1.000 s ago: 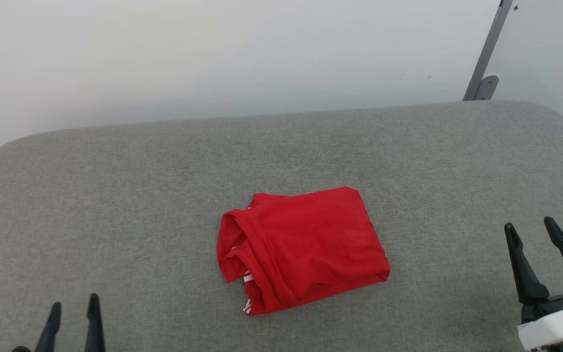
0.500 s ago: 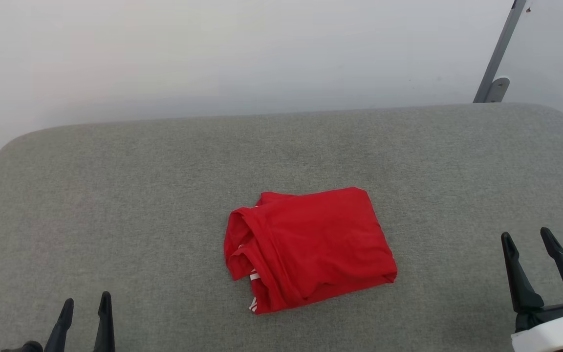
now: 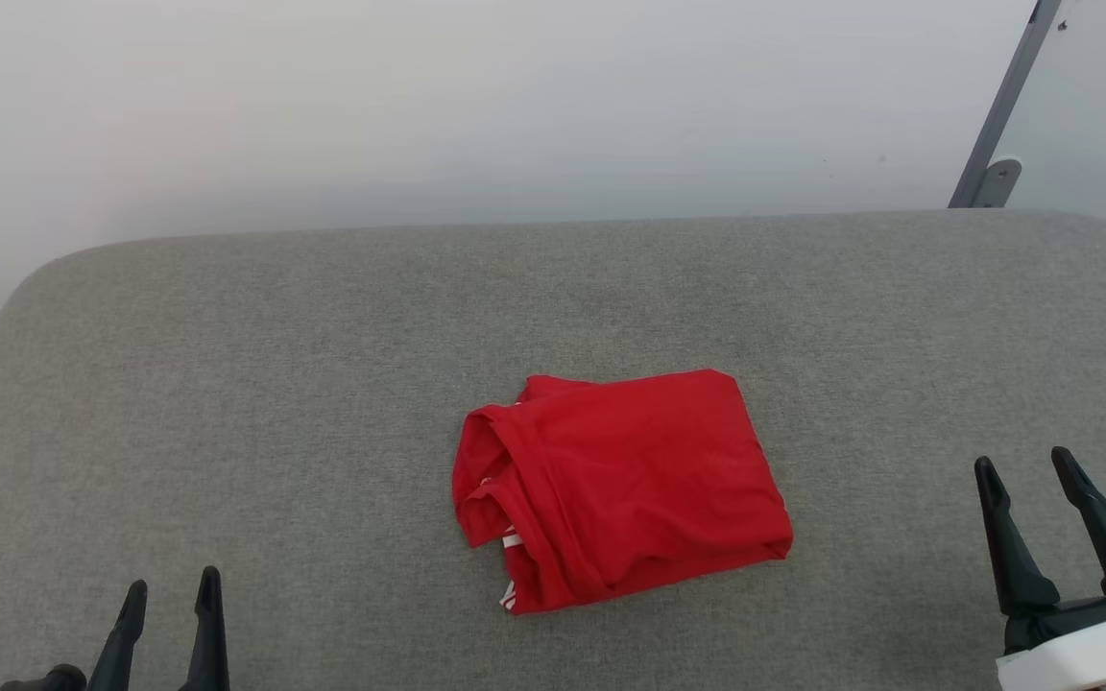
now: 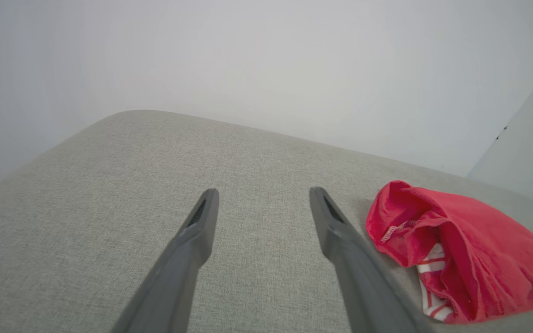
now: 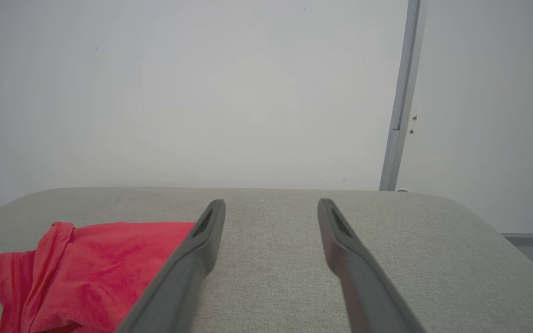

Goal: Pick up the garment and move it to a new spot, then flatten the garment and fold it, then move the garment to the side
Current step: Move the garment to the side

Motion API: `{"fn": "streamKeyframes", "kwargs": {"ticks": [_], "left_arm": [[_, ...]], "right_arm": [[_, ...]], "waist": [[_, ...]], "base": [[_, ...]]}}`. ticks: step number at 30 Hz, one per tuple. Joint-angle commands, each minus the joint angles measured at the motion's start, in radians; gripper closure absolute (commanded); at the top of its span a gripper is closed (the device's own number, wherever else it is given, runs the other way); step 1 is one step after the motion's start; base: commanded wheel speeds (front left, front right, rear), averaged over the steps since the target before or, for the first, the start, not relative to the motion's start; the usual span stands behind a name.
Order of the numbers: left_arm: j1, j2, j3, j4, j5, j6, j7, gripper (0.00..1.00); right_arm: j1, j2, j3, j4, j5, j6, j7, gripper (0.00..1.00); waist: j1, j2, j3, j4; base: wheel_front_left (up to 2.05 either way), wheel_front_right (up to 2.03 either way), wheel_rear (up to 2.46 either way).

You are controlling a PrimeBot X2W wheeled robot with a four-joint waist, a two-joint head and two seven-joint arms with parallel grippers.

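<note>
- Left gripper [image 3: 173, 581] is sitting at lower left of the head view, fingers spread apart, holding nothing.
- Right gripper [image 3: 1021, 461] is sitting at lower right, fingers likewise apart, empty.
- Garment [image 3: 625, 485] is lying folded at frame centre on the grey padded surface [image 3: 323, 336], well apart from both grippers.
- Grey post [image 3: 1004, 106] is leaning at upper right against the white wall [image 3: 419, 96].

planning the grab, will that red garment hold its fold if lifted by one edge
Probably flops: the garment is soft, wrinkled fabric in loose layers, so one lifted edge likely unfolds it. Pushed, it would likely bunch on the textured grey surface.
</note>
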Motion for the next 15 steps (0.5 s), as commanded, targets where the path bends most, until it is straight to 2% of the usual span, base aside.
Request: {"fn": "streamKeyframes", "kwargs": {"ticks": [1,7,15], "left_arm": [[-0.011,0.002,-0.003,-0.001,0.000,-0.003,-0.005,0.00],[-0.013,0.000,-0.001,-0.002,-0.003,-0.003,-0.005,0.00],[-0.013,0.006,0.006,-0.013,-0.008,-0.003,-0.005,0.00]], "right_arm": [[0.000,0.001,0.005,-0.002,-0.008,0.000,-0.004,0.00],[-0.005,-0.007,0.024,0.004,-0.010,0.000,-0.004,0.00],[-0.056,-0.046,0.121,0.062,0.033,0.000,-0.004,0.00]], "waist": [[0.0000,0.0000,0.000,0.003],[0.0000,0.0000,0.000,0.007],[0.0000,0.0000,0.010,0.036]], "base": [[0.00,0.00,0.00],[0.00,0.00,0.00],[0.00,0.00,0.00]]}}
